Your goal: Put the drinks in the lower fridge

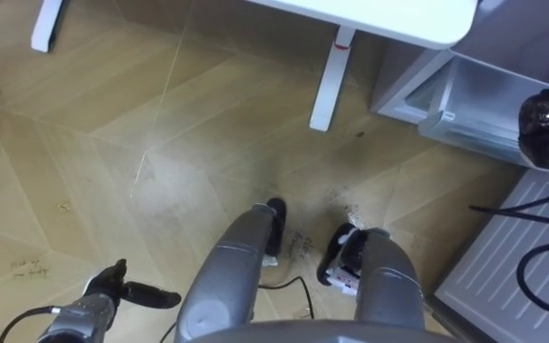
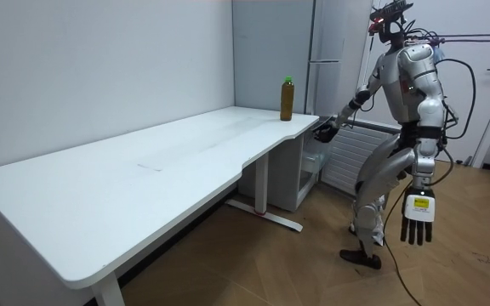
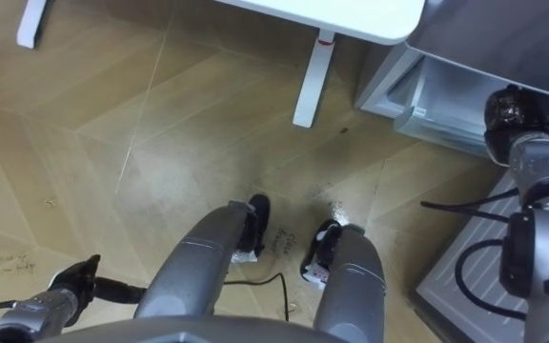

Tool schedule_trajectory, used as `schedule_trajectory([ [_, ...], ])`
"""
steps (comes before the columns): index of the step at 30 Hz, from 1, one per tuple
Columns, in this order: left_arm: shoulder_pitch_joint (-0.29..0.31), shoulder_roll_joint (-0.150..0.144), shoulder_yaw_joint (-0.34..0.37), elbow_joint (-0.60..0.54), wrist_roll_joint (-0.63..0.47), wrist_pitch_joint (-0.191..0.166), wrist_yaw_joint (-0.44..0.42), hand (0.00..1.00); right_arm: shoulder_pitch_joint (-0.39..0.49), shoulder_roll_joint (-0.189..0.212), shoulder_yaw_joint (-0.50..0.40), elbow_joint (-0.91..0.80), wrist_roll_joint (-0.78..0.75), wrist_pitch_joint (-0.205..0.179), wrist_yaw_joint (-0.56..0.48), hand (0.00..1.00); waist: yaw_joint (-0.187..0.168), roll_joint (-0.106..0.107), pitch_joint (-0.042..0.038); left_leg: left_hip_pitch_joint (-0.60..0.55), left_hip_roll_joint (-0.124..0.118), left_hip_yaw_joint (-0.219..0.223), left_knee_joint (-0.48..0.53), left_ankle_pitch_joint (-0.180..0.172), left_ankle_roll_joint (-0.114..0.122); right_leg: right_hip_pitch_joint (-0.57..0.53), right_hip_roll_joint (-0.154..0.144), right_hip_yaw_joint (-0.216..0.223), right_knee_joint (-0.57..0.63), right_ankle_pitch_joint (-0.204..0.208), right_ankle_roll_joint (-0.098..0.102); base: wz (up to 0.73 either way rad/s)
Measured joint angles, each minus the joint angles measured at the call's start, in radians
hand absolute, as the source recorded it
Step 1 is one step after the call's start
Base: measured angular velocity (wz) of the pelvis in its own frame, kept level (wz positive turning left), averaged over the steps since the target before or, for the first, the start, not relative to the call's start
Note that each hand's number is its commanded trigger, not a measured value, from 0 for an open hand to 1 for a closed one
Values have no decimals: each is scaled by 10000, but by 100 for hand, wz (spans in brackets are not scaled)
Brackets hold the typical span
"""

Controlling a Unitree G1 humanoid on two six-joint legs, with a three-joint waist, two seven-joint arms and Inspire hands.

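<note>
One bottle [image 2: 287, 98]: upright on counter [image 2: 185, 161], far right corner | right hand [image 2: 323, 132]: nearer, low and right of it, probably at the fridge [image 1: 484, 90], state cannot tell | left hand [image 2: 418, 219]: spread, hanging.

Bottle [image 2: 287, 98] on table's [image 2: 100, 187] far end, before fridge [image 2: 266, 51].

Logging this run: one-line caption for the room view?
Robot stands by the fridge, right hand held out toward it, left hand hanging open, bottle on the white table.
</note>
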Motion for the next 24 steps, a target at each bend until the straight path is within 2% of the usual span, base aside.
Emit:
schedule_trajectory([
  [16,2,1,-48,10,4,2,-108,0,-1,1,-7,0,-100,2,61,0,-20,-4,2,5,-2,17,-32,0,1,-26,7,57,-12,1,0,0],
  [24,23,78,9,-8,-93,-30,-78,0,-1,-164,36,-10,-2021,1,-96,0,-138,1,-1,6,7,30,-98,1,1,-4,13,4,-113,13,0,0],
])
